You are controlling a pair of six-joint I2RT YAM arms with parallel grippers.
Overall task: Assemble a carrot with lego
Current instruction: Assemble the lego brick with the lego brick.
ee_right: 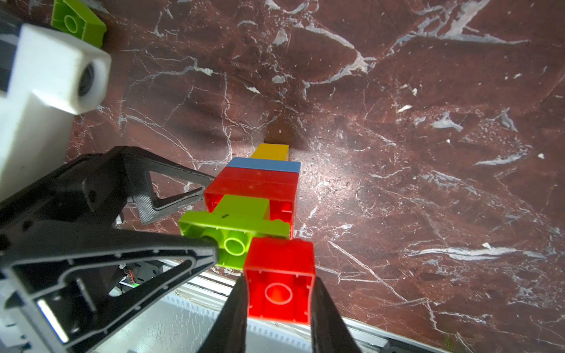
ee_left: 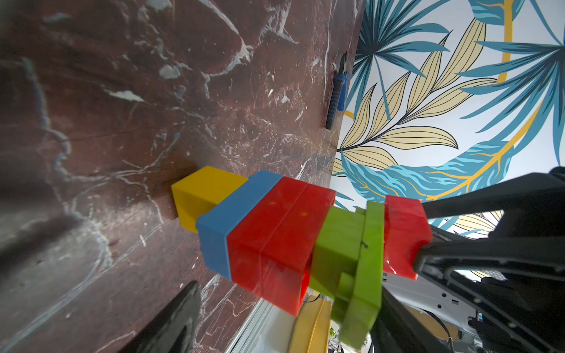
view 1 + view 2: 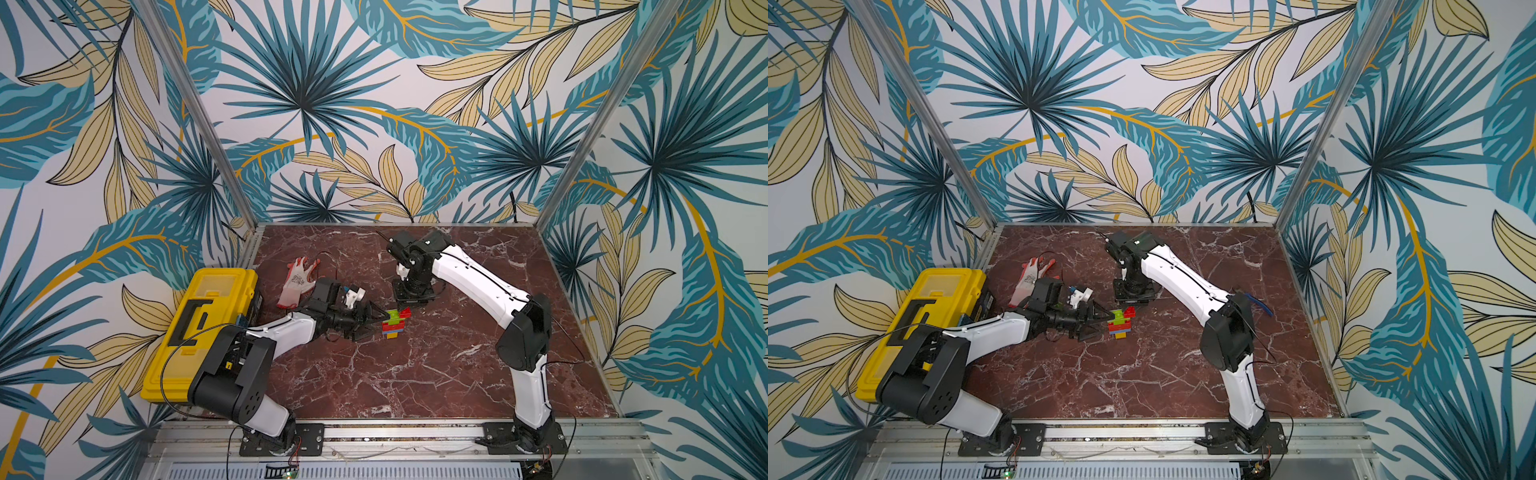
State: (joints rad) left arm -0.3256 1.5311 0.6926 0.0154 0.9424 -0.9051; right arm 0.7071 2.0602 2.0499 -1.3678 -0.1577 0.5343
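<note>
Closest to the lens in the right wrist view, a small red brick point(image 1: 279, 281) is pinched between the closed fingers point(image 1: 232, 318) of the right gripper point(image 1: 278, 293). It is held just above the green top of the carrot point(image 1: 256, 189). The carrot is stood upright near the middle of the marble table point(image 3: 415, 374). Its yellow block rests on the surface, with blue, two red layers and green pieces stacked above.

The left gripper point(image 3: 385, 326) is brought in from the side of the yellow toolbox point(image 3: 195, 324). It is spread wide beside the stack, with nothing gripped. One fingertip point(image 1: 211, 247) is seen at the green piece, but contact cannot be judged.

A loose green brick point(image 1: 76, 23) is left lying on the table behind the left wrist. A glove point(image 3: 295, 282) is laid next to the toolbox.
</note>
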